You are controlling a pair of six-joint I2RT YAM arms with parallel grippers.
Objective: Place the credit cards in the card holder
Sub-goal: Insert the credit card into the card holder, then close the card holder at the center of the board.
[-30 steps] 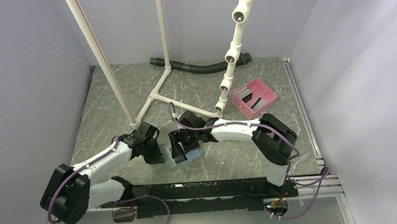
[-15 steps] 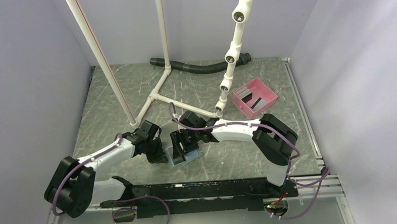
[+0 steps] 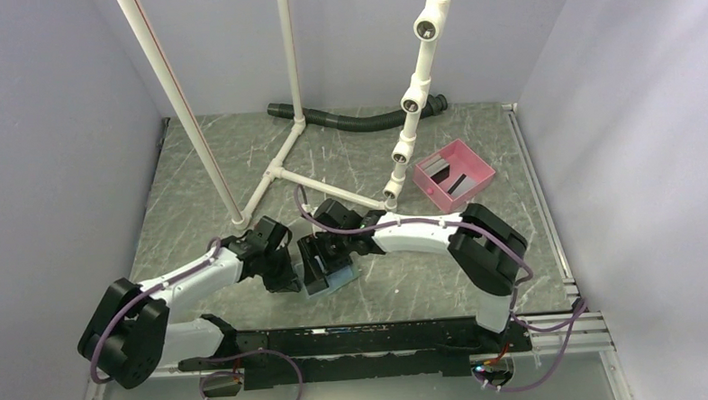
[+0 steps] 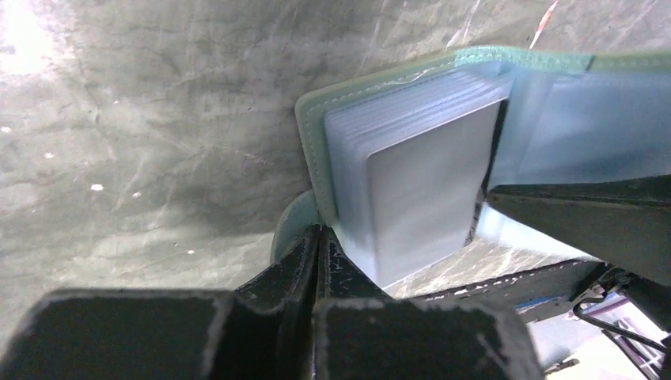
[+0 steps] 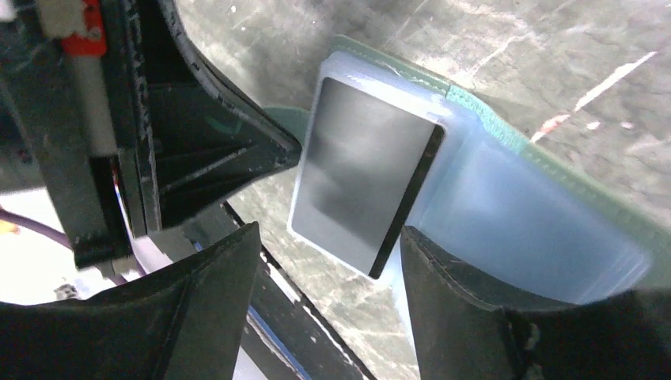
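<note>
Left end effector (image 4: 318, 237): clenched on card holder (image 4: 308, 134) corner.
Right end effector (image 5: 331, 231): released; grey card (image 5: 360, 174) just ahead, long axis along its reach.

On my grey marbled tabletop (image 3: 196, 180), a black corrugated hose (image 3: 356, 121) lies along the far edge. A white pipe frame (image 3: 287, 156) stands mid-surface. A pink tray (image 3: 487, 171) sits far right, just beside the frame's jointed column.

left gripper (image 3: 290, 281): edged toward 3 o'clock, closer against card holder (image 3: 343, 275); shoulder swung toward 12 | right gripper (image 3: 316, 274): shifted slightly toward 9 o'clock
</note>
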